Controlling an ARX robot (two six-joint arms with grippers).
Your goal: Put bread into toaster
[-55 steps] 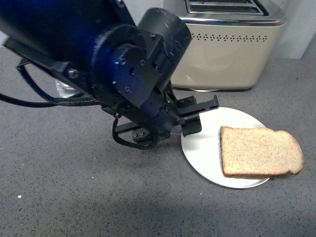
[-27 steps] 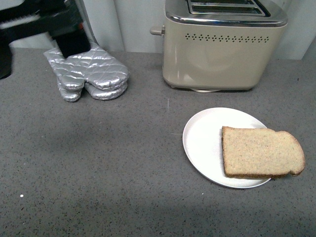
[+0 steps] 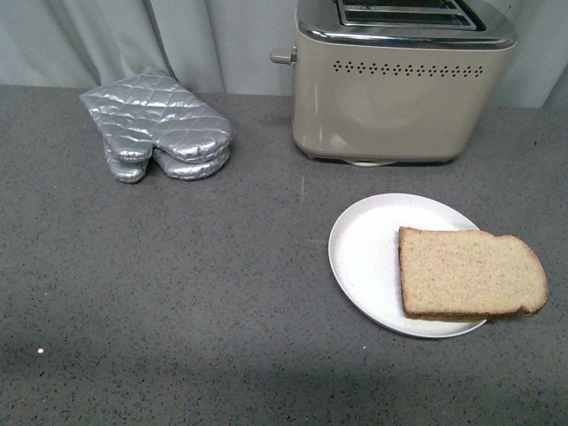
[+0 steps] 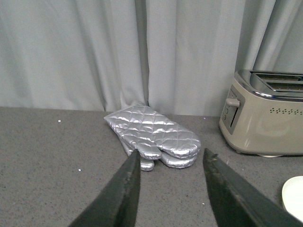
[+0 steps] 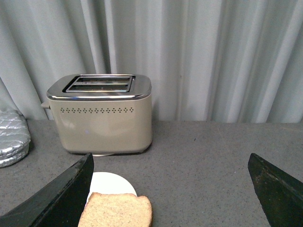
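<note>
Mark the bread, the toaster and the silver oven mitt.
bread (image 3: 470, 273): front view, centre of its top face.
toaster (image 3: 399, 111): front view, beige side wall under the vent holes.
oven mitt (image 3: 164, 124): front view, quilted upper surface.

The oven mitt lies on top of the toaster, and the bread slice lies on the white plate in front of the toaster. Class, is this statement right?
Not quite. The oven mitt is not on top of the toaster; it lies on the counter beside it, apart from it, as the front view shows. The bread does lie on the white plate in front of the toaster.
</note>
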